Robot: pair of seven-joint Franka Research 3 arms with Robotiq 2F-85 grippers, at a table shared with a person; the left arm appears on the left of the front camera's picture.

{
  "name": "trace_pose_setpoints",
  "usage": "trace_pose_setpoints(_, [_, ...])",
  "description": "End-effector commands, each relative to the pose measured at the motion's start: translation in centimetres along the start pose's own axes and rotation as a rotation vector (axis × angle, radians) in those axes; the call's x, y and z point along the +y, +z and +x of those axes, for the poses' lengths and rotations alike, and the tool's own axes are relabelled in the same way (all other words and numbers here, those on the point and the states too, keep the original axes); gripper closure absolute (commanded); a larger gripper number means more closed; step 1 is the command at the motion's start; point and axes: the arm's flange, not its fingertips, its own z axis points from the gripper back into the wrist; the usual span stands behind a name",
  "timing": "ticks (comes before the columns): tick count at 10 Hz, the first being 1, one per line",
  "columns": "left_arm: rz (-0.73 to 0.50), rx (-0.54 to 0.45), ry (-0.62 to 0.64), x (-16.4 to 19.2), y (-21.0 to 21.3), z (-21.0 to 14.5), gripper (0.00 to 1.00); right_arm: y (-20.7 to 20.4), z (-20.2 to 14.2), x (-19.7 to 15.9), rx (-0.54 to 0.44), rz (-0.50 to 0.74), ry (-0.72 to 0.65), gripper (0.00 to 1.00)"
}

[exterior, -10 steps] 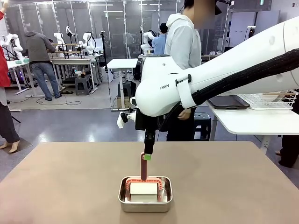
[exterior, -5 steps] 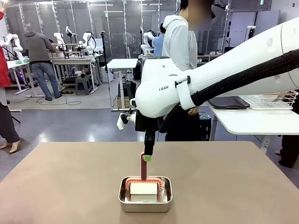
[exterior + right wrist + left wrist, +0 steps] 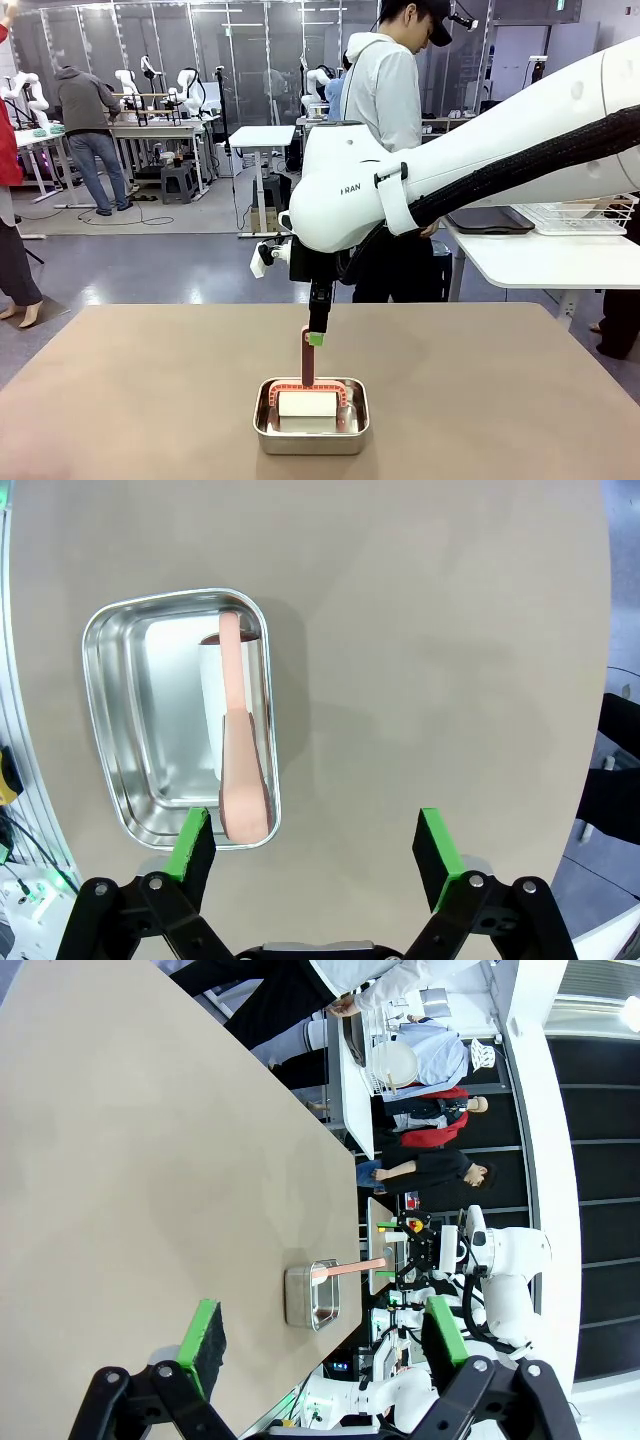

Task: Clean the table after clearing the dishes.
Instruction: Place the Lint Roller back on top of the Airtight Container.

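The taupe-brown table (image 3: 120, 390) is bare except for a small steel pan (image 3: 310, 428) near its front middle. In the pan lies a white roll on a red frame, and its pink handle (image 3: 307, 358) sticks up. My right gripper (image 3: 316, 335) points straight down over that handle. In the right wrist view the right gripper (image 3: 312, 820) is open, and the handle (image 3: 240, 770) lies just inside one green finger, untouched. My left gripper (image 3: 322, 1310) is open and holds nothing, off to the side, facing the pan (image 3: 312, 1295). A white plate (image 3: 393, 1060) sits on the side table.
A person (image 3: 385, 100) stands right behind the table's far edge. At the right is a white side table (image 3: 540, 260) with a wire rack (image 3: 575, 215) and a dark tray (image 3: 490, 220). Bare tabletop lies on both sides of the pan.
The person behind the table has leaned and shifted slightly. Neither arm has visibly moved, and both grippers have stayed open.
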Motion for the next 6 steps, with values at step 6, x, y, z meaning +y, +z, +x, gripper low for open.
trace_pose_setpoints(6, [-0.001,-0.002,0.011,-0.5,0.3,-0.1,0.0,6.3,-6.4,-0.2,-0.245,0.189,-0.392,0.0])
